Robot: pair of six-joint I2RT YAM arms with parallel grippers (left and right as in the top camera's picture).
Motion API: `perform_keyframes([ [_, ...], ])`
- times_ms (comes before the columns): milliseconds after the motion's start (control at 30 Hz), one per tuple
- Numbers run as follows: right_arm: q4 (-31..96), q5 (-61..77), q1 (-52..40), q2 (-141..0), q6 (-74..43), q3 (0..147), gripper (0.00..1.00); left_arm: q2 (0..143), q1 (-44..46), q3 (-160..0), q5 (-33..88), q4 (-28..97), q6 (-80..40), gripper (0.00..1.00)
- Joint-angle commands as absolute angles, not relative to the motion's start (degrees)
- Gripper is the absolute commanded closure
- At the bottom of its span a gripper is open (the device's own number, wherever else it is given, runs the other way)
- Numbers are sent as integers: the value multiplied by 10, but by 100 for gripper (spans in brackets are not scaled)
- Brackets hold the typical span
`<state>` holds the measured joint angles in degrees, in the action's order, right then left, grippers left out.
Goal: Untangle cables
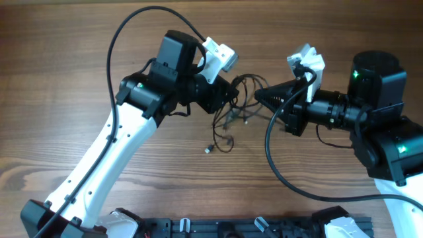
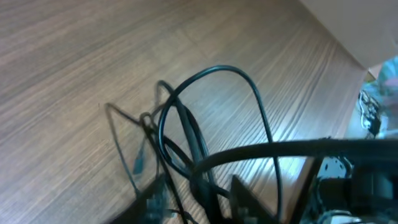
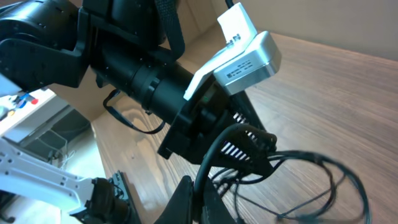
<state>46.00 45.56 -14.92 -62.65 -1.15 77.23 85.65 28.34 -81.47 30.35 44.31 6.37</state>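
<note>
The cables [image 1: 231, 119] hang as a thin dark tangle above the wooden table [image 1: 66, 66] between my two grippers, one plug end [image 1: 208, 150] trailing toward the front. My left gripper [image 1: 232, 92] sits at the tangle's left edge. In the left wrist view its fingers [image 2: 155, 199] stand a little apart around several strands, and a cable loop [image 2: 217, 68] rises ahead of my left gripper [image 2: 202, 202]. My right gripper [image 1: 259, 97] points left into the tangle. In the right wrist view my right gripper [image 3: 200, 208] is shut on one black cable strand [image 3: 208, 165], with thin loops [image 3: 311, 155] spreading to the right.
A black rail [image 1: 251, 228] runs along the table's front edge. The right arm's own thick black cable [image 1: 268, 145] hangs in a loop over the table just right of the tangle. The left arm's cable [image 1: 132, 26] arcs above its wrist.
</note>
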Motion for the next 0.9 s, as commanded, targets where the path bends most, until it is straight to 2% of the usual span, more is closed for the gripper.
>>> perform_keyframes([
  [0,455,416,-150,-607,-13,782,96,872,280,-820,289,448,71,88],
  [100,465,325,-150,-607,-61,782,96,872,280,-820,288,448,71,96],
  [233,489,172,-150,-602,-127,782,96,872,277,-820,246,457,57,96],
  [400,534,-6,-150,-575,-189,782,96,872,256,-820,64,484,-44,96],
  [567,574,-139,-150,-544,-241,782,96,867,214,-820,-41,498,-130,96],
  [867,619,-250,-150,-526,-261,782,96,849,89,-820,-55,548,-223,96],
])
